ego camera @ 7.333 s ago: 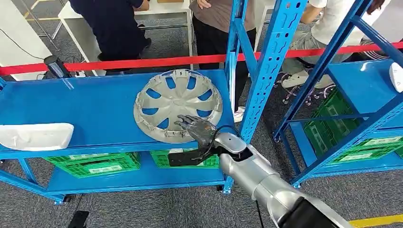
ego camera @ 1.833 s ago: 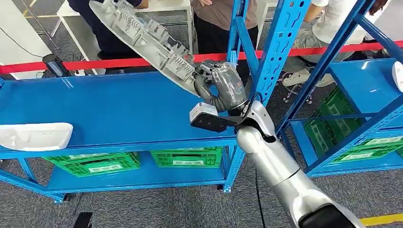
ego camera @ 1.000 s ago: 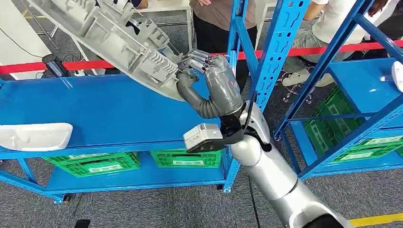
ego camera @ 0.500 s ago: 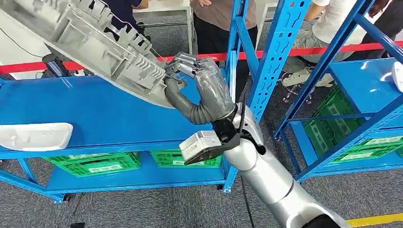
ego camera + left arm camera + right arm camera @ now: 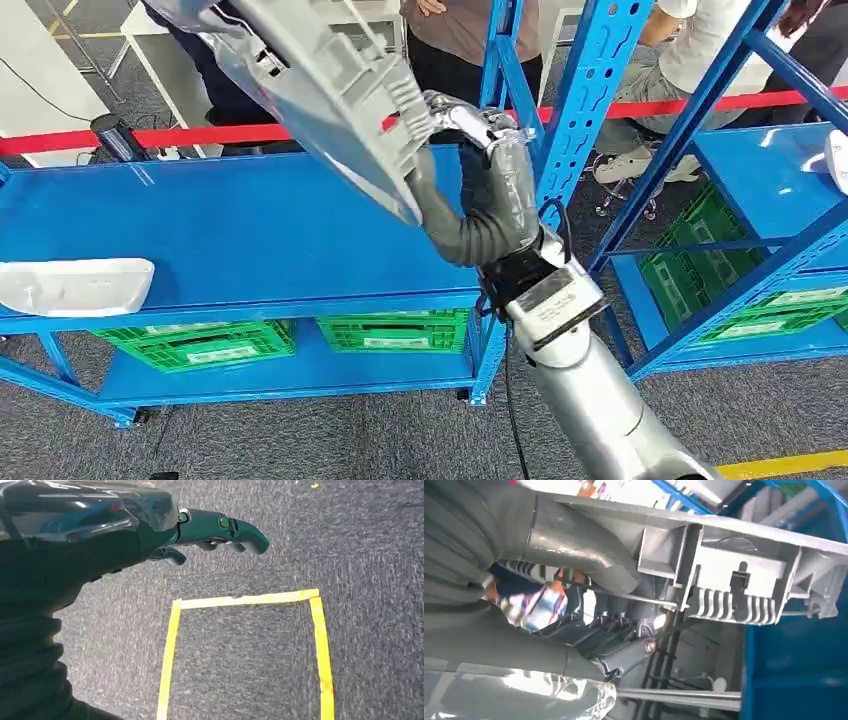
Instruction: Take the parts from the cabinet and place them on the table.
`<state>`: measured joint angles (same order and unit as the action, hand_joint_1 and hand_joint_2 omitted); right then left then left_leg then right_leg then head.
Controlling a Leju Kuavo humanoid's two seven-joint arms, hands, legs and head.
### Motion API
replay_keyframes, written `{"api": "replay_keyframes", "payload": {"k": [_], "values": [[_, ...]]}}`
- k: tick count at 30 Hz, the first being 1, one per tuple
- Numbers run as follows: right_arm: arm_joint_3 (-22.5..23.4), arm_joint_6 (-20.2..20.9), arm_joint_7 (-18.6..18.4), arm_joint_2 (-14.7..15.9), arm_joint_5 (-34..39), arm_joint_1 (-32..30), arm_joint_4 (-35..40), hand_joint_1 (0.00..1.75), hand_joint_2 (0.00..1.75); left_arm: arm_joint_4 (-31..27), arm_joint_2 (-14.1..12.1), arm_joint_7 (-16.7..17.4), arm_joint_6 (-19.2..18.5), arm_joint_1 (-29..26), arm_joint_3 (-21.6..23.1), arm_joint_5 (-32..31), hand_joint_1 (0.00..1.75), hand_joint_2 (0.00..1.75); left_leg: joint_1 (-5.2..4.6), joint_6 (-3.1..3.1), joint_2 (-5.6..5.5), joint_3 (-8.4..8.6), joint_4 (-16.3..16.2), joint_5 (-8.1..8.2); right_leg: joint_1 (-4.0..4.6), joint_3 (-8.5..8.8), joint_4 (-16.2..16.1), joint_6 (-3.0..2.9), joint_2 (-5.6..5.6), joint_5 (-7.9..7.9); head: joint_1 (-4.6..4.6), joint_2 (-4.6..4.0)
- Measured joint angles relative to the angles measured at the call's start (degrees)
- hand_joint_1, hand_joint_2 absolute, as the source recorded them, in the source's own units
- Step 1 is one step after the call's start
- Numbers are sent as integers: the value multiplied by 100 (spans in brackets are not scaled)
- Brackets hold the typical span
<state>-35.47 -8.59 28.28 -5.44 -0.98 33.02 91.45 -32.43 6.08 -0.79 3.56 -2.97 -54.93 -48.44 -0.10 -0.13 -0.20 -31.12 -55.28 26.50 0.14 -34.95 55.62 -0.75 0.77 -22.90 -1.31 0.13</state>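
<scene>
The robot's right hand [image 5: 478,150] is gripping the rim of a silver wheel cover [image 5: 320,90], holding it tilted above the blue cabinet shelf [image 5: 200,230] toward 11 o'clock. Its left hand [image 5: 200,530] is hanging released, fingers apart, over carpet marked with yellow tape [image 5: 240,600].

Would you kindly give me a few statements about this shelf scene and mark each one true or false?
1. The right robot hand holds the silver wheel cover up off the blue shelf. True.
2. The wheel cover lies flat on the shelf. False: it is raised and tilted, its ribbed back toward the camera.
3. A white part rests at the shelf's left front edge. True.
4. The left robot hand grips a green crate. False: it holds nothing and hangs over grey carpet with yellow tape.
5. Green crates sit on the lower shelf. True.
</scene>
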Motion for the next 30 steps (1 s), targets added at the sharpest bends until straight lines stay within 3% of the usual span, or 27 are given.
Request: {"api": "replay_keyframes", "payload": {"k": [4,30], "values": [[286,328,15,9,421,-240,140,175,175,94,4,-63,87,66,-111,-111,0,175,0,0,1,0,0,0,0,0,0,0,2,0,0,0],[666,830,39,11,371,-629,205,175,175,105,184,-264,-61,193,-435,-514,0,175,0,0,2,0,0,1,0,-1,0,0,3,0,0,0]]}}
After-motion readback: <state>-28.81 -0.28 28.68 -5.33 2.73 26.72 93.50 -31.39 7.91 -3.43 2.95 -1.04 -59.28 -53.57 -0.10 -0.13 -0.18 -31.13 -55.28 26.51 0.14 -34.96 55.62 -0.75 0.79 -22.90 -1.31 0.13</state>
